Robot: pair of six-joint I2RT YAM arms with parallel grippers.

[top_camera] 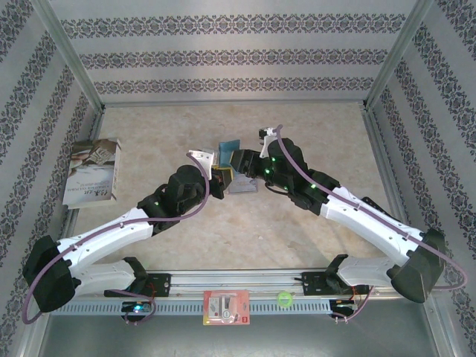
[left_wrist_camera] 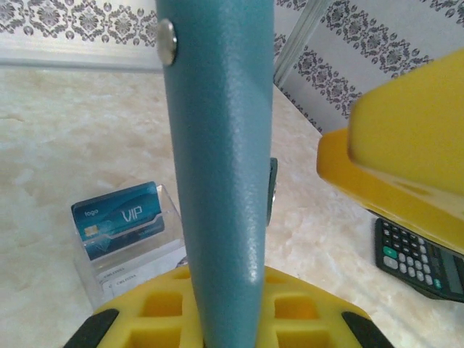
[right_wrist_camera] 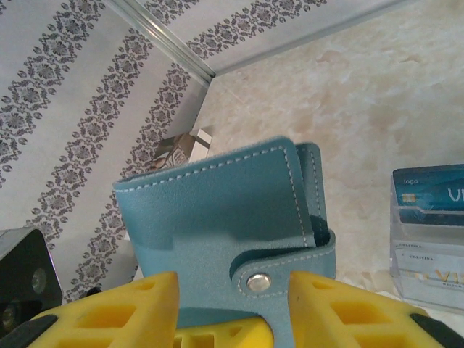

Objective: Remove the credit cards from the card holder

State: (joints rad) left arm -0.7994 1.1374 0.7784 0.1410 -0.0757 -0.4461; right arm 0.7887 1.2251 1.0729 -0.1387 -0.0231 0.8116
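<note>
Top external view: both arms reach out from their bases and bend inward, meeting at the card holder (top_camera: pixel 229 149) above the middle of the table (top_camera: pixel 245 238). The left tool (top_camera: pixel 218 177) comes in at the holder's near-left side and the right tool (top_camera: pixel 248 165) at its right.

The left wrist view has the holder standing edge-on, rising straight out from between the left tool's yellow fingers. I judge the left tool to be clenched on its lower edge, propping it upright.

The right wrist view looks square at the holder's teal cover. The right tool's fingers (right_wrist_camera: pixel 145 308) are parted to either side of the snap tab. I see no pinch on anything, so I read it as released.

The step in hand looks like the first extraction, with one arm steadying and the other lining up. The blue card (left_wrist_camera: pixel 119 216) sits inside a separate clear box on the table, and more pale cards lie in the box below it. No card appears to be out yet.

The next move probably calls for the right tool to stay at the teal holder. There it would close on the holder while the left grip stays firm. A calculator (left_wrist_camera: pixel 420 254) lies beyond the holder's right side.
</note>
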